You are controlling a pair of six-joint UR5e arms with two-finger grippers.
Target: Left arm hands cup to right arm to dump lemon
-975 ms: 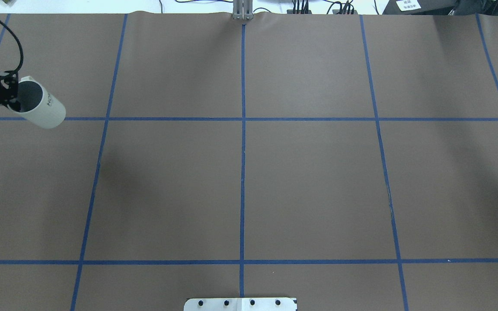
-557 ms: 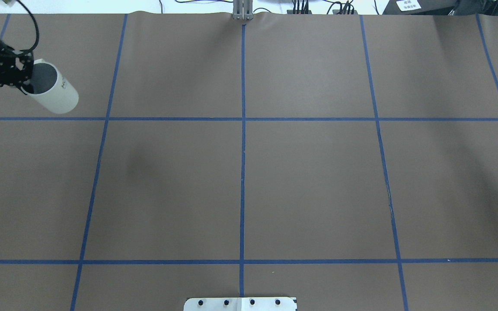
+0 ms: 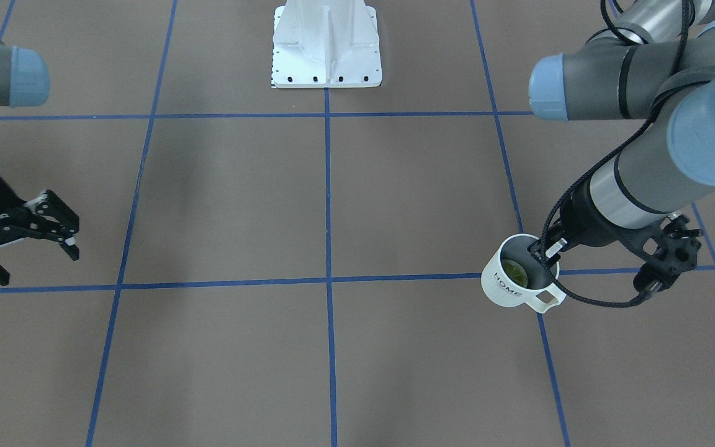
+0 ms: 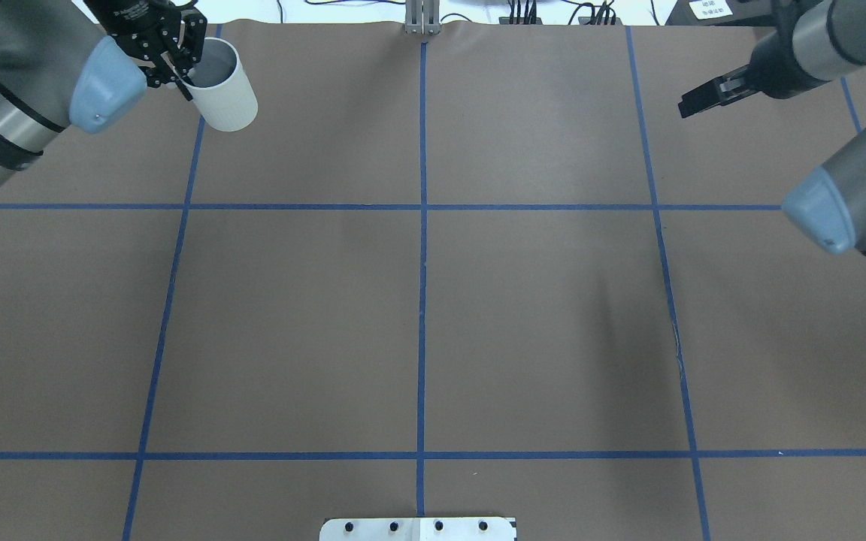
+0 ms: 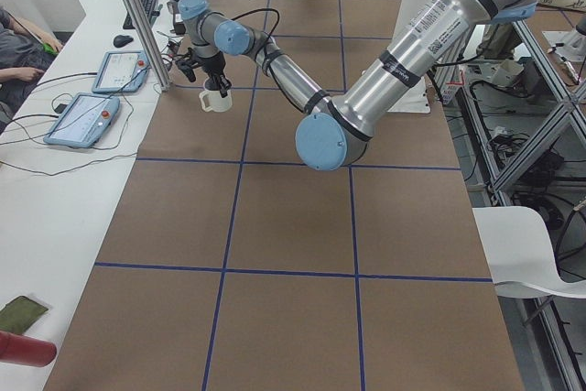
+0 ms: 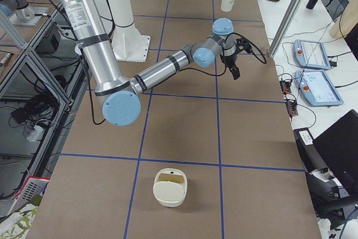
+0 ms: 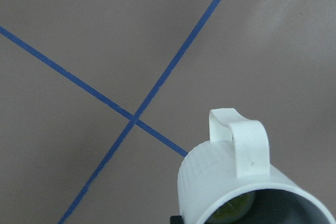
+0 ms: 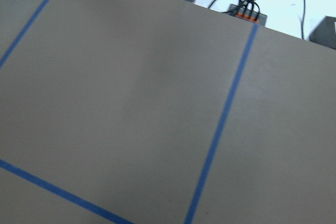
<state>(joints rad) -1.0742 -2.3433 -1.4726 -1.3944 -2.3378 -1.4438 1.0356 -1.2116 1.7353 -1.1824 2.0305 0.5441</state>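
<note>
White ribbed mug with a squarish loop handle hangs tilted from the black two-finger left gripper, over the brown-covered bench near its far edge, toward the far-left corner. That gripper is pinching the mug's rim, one finger inside against the grey wall, the other outside. Only the front-facing view lets "HOME" read in black on the mug's side, and it shows the small round yellow-green lemon sitting inside. Overhead gives just grey interior and ribbed wall, lemon and handle hidden; white lettering on the left gripper there is too small to read. Left wrist view has the handle on top and a sliver of lemon at the mouth. Black right gripper has jaws spread, holding nothing, near the far edge toward the right end, well apart from the mug. Right wrist view shows only covering, blue tape lines and cable plugs at the far edge. Exterior right and left both show a cream rounded container on the bench's right end.
</note>
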